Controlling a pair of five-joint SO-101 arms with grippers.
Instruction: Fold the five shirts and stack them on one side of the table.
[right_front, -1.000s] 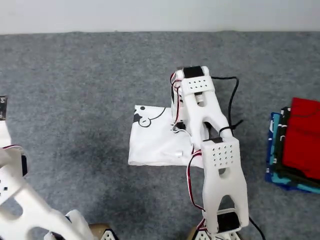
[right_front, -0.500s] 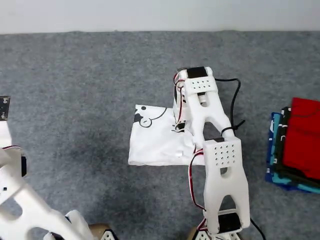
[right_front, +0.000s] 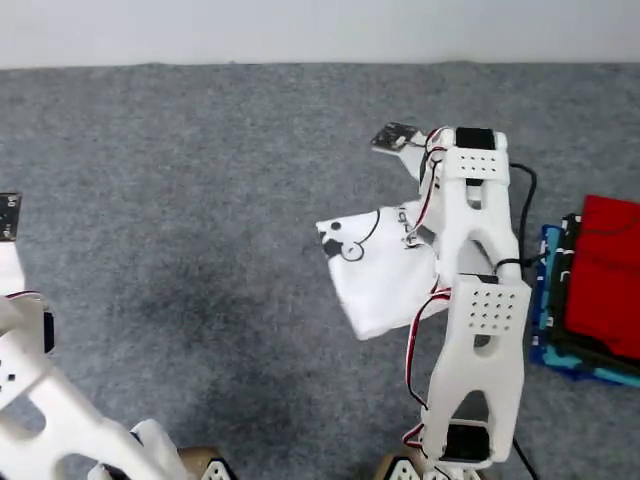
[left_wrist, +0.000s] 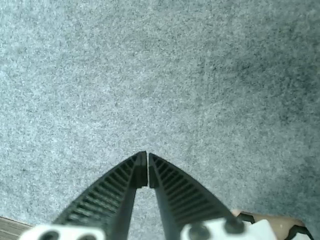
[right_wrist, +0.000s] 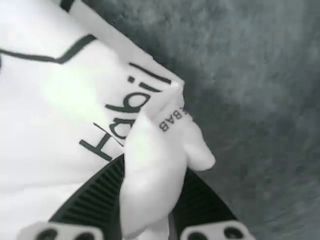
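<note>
A folded white shirt (right_front: 380, 270) with black print lies turned on the grey carpet, right of the middle. My right gripper (right_front: 428, 228) is shut on its right edge; in the right wrist view the bunched white shirt (right_wrist: 75, 100) sits pinched between the black fingers (right_wrist: 100, 190). A stack of folded shirts (right_front: 590, 290), red on top over dark and blue ones, lies at the right edge of the table. My left gripper (left_wrist: 148, 170) is shut with nothing in it, hovering over bare carpet; its white arm (right_front: 40, 400) stands at the lower left.
Grey carpet (right_front: 180, 200) covers the whole table. A pale wall (right_front: 300, 30) runs along the far edge. The right arm's black cable (right_front: 520, 210) loops between the held shirt and the stack.
My right gripper has slid the white shirt over the carpet to the right, toward the stack. The shirt now lies turned. The left arm has stayed still.
</note>
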